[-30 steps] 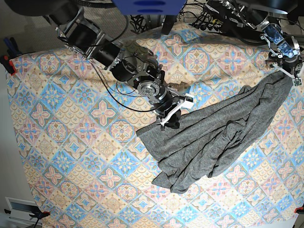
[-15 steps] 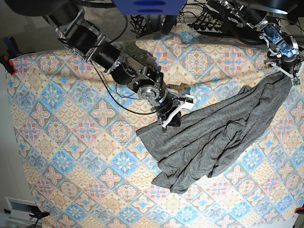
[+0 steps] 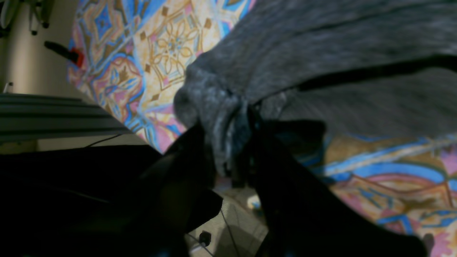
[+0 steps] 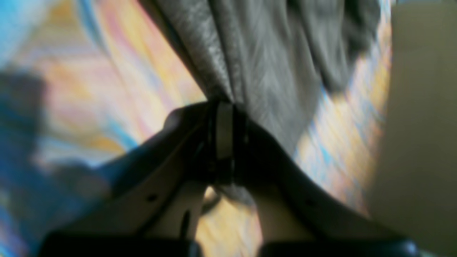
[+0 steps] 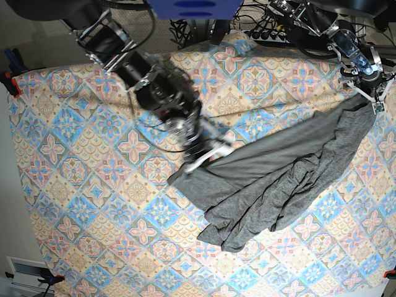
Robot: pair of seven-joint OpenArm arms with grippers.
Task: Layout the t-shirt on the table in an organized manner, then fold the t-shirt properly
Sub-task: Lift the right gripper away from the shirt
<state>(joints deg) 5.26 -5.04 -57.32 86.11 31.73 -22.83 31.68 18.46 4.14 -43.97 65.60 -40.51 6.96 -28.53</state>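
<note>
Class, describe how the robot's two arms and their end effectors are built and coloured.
Both arms are black, bulky, cylindrical-jointed. The right arm trails thin black cables and ends in a white-and-black fingered right end effector. The left arm carries a blue module near its white left end effector.

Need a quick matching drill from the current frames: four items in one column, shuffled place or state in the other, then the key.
Column 1
1. heathered dark-grey jersey t-shirt
2. right gripper
3. left gripper
4. pastel diamond-tile patterned table

Column 2
A. shut on the shirt's edge near the middle of the table in the base view
B. crumpled, stretched between both grippers
C. shut on the shirt at the base view's far right edge
D. lies under the garment

Pairs: 1-B, 2-A, 3-C, 4-D
</note>
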